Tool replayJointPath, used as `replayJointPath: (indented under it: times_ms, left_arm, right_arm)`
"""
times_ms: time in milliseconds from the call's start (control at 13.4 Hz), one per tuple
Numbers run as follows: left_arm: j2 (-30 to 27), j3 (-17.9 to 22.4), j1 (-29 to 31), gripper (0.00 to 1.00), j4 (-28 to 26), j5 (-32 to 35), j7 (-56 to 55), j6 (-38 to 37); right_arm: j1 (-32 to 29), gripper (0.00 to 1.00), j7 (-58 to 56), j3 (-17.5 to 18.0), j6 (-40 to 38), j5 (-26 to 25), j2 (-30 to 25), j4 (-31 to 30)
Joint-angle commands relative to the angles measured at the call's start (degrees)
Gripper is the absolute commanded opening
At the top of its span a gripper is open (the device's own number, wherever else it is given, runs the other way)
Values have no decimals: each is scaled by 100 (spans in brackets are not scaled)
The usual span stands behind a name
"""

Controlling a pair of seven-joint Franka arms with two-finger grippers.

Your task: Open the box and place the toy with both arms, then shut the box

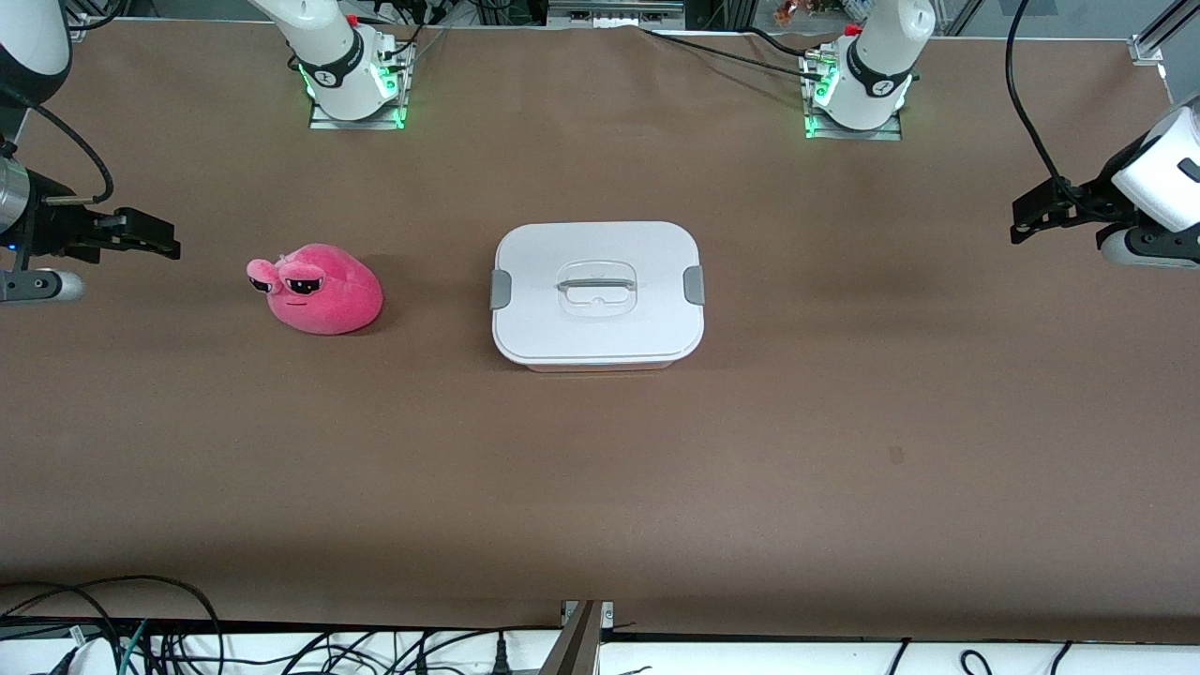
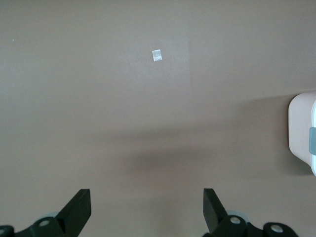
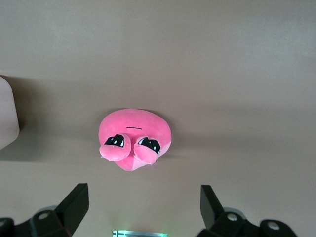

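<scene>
The box (image 1: 598,295) stands at the table's middle with its white lid on, grey clips (image 1: 501,289) on both short sides and the clear handle (image 1: 597,281) on top. The pink plush toy (image 1: 319,289) lies on the table toward the right arm's end, apart from the box. My right gripper (image 1: 150,236) is open and empty, up in the air over that end of the table. Its wrist view shows the toy (image 3: 134,138) between the spread gripper (image 3: 143,205) and a corner of the box (image 3: 7,118). My left gripper (image 1: 1031,211) is open and empty over the left arm's end. The left wrist view shows it (image 2: 146,207) with the box's edge (image 2: 301,128).
The two arm bases (image 1: 354,84) (image 1: 858,94) stand farthest from the front camera. A small pale tape patch (image 2: 157,56) lies on the brown table cover. Cables (image 1: 141,628) run along the table's edge nearest to the front camera.
</scene>
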Motion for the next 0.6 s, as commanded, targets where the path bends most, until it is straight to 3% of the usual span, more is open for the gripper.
replayJointPath:
  times_ms: [0, 521]
  left_arm:
    - [68, 71, -70, 100, 178, -60, 8, -142]
    - [94, 53, -70, 100, 178, -60, 8, -142]
  right_arm:
    - [-17, 100, -95, -1, -38, -3, 72, 153]
    - [-8, 100, -131, -1, -38, -20, 116, 153]
